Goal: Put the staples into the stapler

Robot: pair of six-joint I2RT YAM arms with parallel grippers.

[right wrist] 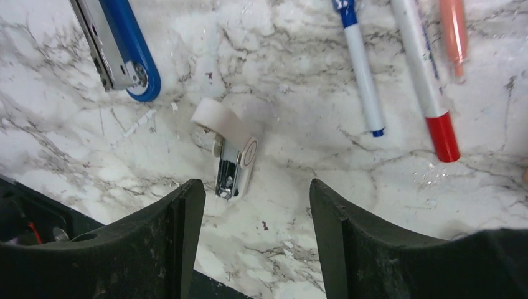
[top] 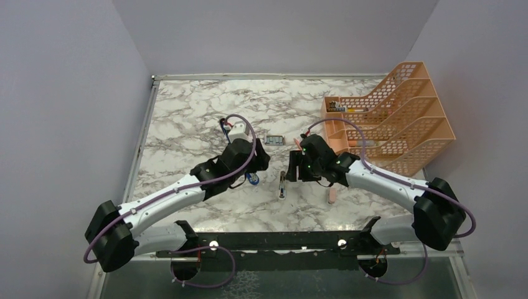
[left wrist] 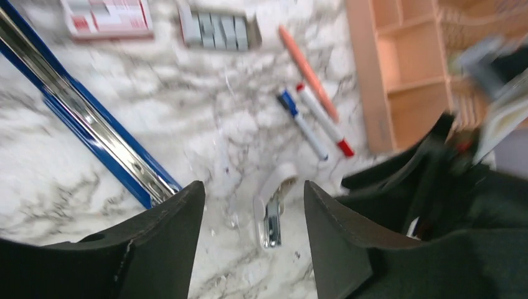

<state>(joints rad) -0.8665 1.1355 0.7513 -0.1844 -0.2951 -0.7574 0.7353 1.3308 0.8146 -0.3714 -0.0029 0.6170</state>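
On the marble table (top: 187, 106), the blue stapler (left wrist: 93, 118) lies open with its silver channel showing, just left of the left gripper (left wrist: 252, 187). Staples (left wrist: 218, 28) sit in their grey tray further out, with the red-and-white sleeve (left wrist: 109, 15) beside them. Left gripper wide, empty. Right gripper (right wrist: 255, 184) wide, empty, above a small white piece (right wrist: 230, 156).

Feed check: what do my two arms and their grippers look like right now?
The left arm and right arm match: white links between bulky black joint housings, each trailed by a loose purple cable. The right wrist shows small green lights. The left gripper and right gripper have thick, matte black, wedge-shaped fingers, slightly scuffed.
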